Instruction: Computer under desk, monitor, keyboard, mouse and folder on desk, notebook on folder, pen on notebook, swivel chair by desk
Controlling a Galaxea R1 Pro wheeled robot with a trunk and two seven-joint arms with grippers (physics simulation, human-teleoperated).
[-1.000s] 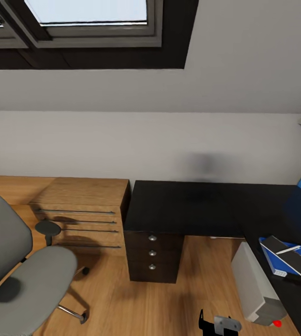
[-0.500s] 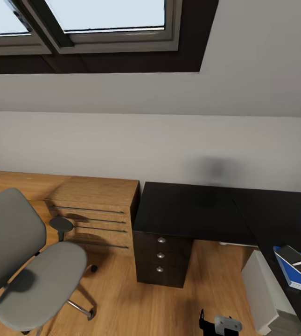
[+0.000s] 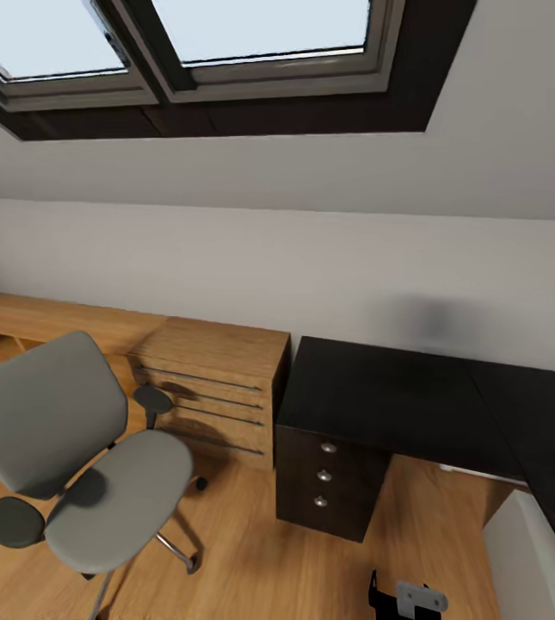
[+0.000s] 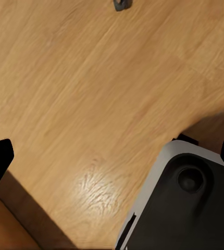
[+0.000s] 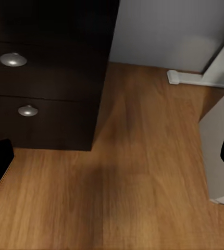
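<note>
Since a second ago our view turned left: swivel chair (image 3: 79, 482) stands on the floor, apart from the desk (image 3: 397, 400)'s left end. Both our grippers are spread, empty.

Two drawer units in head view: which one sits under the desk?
The black three-drawer cabinet with round silver knobs, under the desk; the light wooden drawer chest stands beside it.
</note>
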